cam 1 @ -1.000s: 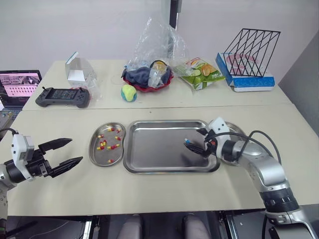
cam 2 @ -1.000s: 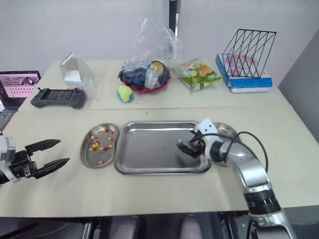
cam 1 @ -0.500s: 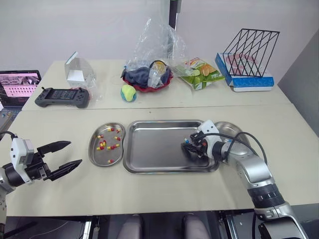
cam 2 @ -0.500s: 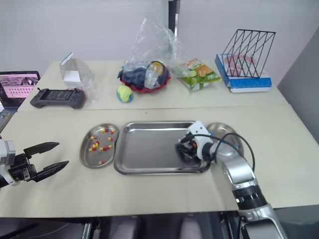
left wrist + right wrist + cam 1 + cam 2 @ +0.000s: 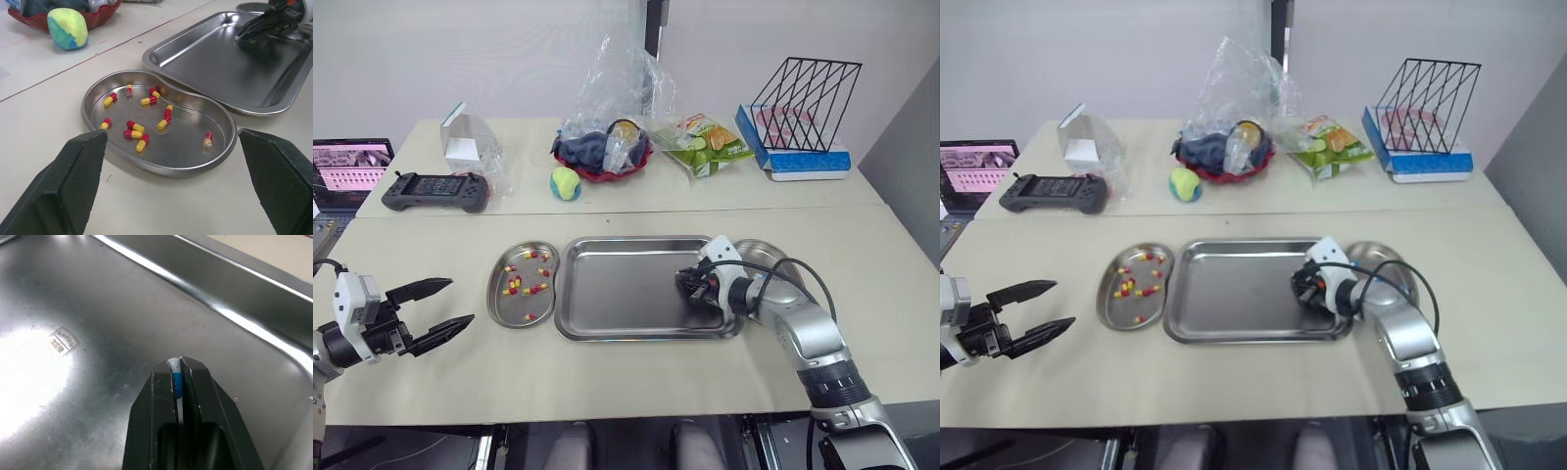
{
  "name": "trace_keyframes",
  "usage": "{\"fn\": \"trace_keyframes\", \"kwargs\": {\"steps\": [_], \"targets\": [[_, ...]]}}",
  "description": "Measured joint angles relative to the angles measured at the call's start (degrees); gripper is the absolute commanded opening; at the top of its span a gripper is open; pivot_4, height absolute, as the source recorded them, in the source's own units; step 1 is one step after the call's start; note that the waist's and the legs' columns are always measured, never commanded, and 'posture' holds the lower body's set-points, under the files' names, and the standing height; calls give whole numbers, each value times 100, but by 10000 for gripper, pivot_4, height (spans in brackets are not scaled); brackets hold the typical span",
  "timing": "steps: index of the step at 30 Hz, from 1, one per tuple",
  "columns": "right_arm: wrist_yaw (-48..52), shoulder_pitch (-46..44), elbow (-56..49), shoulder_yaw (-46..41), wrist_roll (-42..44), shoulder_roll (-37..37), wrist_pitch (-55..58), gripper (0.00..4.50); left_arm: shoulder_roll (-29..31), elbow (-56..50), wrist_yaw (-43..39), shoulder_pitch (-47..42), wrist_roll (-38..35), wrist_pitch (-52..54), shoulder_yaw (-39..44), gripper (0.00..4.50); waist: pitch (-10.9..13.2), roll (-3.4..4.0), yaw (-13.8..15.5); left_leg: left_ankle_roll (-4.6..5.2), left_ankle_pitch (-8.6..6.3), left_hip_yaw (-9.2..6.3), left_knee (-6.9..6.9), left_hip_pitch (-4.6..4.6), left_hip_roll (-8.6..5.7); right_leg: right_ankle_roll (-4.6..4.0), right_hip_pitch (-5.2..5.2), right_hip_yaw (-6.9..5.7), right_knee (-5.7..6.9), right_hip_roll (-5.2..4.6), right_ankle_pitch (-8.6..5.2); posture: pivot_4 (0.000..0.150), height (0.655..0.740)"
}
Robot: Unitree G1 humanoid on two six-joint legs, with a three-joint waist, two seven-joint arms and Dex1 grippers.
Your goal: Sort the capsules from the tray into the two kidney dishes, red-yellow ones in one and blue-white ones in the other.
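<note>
My right gripper [image 5: 179, 363] is shut on a blue-white capsule [image 5: 175, 377], its tips low over the right part of the steel tray [image 5: 617, 294]. Left of the tray, a kidney dish [image 5: 495, 294] holds several red-yellow capsules [image 5: 136, 128]. A second kidney dish [image 5: 786, 266] lies right of the tray, partly hidden behind my right arm. My left gripper [image 5: 463, 300] hovers open near the table's front left, pointing at the left dish with nothing between its fingers.
A laptop stands beside the table, off its left edge. On the rear table stand a game controller [image 5: 435, 189], a clear box [image 5: 470, 142], a yellow-green ball [image 5: 566, 182], a red bowl under a plastic bag [image 5: 607, 147], a snack bag [image 5: 705, 142] and a wire rack [image 5: 808, 93].
My right gripper reached further left into the tray and went from open to shut on the blue-white capsule. My left arm barely moved, still open.
</note>
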Motion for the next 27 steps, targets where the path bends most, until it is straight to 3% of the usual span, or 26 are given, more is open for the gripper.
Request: {"fn": "trace_keyframes", "kwargs": {"steps": [5, 10, 20, 27], "targets": [[200, -536, 82, -985, 386, -645, -85, 330, 1, 74, -17, -134, 31, -5, -28, 45000, -1, -1, 47, 0, 0, -2, -3, 2, 0, 0, 5, -7, -2, 0, 0, 1500, 7346], [465, -189, 795, -1364, 209, -1462, -449, 330, 1, 237, -38, -282, 66, -12, -64, 45000, -1, -3, 42, 0, 0, 2, -4, 0, 0, 0, 4, -5, -2, 0, 0, 1500, 7346], [665, 299, 1161, -1379, 26, -1566, -738, 330, 1, 347, -79, -420, 163, -32, -142, 45000, -1, -2, -25, 0, 0, 4, -5, 3, 1, -1, 1, -2, -1, 0, -1, 1500, 7346], [906, 288, 1162, -1399, 55, -1572, -741, 24585, 1, 446, 15, -439, 278, -77, -143, 45000, -1, -2, -8, 0, 0, 4, -4, 3, 1, -1, 3, -2, -2, -1, -1, 1500, 7346]]}}
